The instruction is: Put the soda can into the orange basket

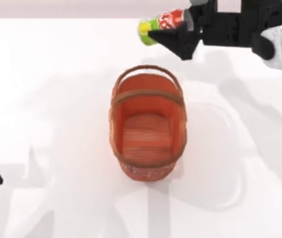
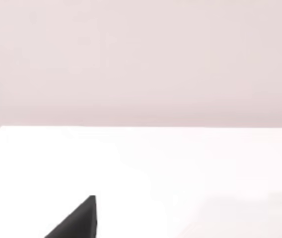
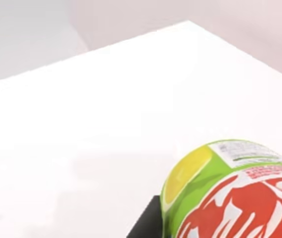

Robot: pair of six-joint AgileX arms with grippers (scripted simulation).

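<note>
A white table seen from above, with two black AgileX arms reaching in from its edges. The right gripper is at the far edge of the table, toward the top view's right, its dark fingers pointing left across the surface. Clamped between those fingers is the soda can, lying on its side rather than upright: the red part with white lettering sits nearest the gripper body, and the lime-green end points away from it, toward the left. The fingers are closed around the can's middle, so only a narrow gap the width of the can separates them. In the right wrist view the soda can fills the near corner, its green end facing outward over the bare white tabletop, with a dark finger edge just beside it. The orange basket stands upright on the table nearer than the gripper and slightly to its left, well apart from the can, its brown handle arching across the far end. The left gripper is parked at the table's left edge; I cannot tell how its fingers stand.
</note>
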